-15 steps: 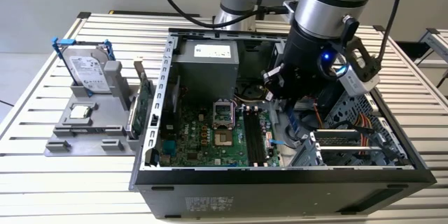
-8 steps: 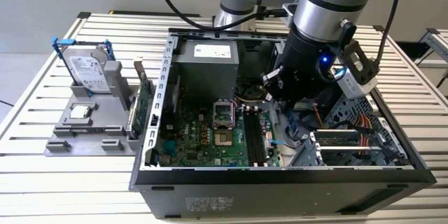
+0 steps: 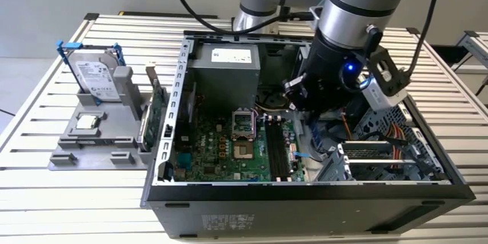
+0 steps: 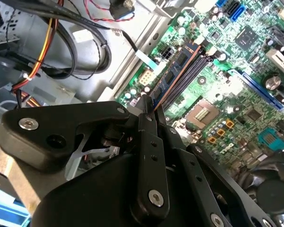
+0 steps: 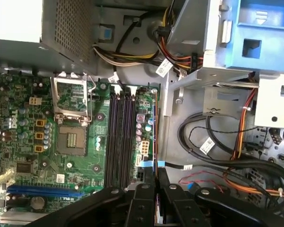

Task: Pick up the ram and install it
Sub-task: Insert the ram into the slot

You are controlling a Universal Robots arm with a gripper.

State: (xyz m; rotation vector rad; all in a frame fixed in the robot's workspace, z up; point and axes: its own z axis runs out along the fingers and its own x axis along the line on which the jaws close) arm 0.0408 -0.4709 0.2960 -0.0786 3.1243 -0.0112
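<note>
Black gripper [image 4: 149, 111] is inside the open dark-grey PC case [image 3: 305, 195], fingers [image 4: 149, 156] pinched on the thin bluish-green ram stick [image 4: 173, 75], held edge-on beside the black memory slots [image 5: 119, 137] on the green motherboard [image 5: 33, 156], toward the exterior view's right of the CPU socket [image 5: 72, 101]. Step looks like insertion: ram w/ gripper hovering beside the slots, apparently not yet seated. Needs exact alignment w/ one slot, then a straight press down.

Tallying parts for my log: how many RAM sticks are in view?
1. The ram is held edge-on in the hand, above the motherboard beside its dark memory slots. Others could be hidden behind the arm.
</note>
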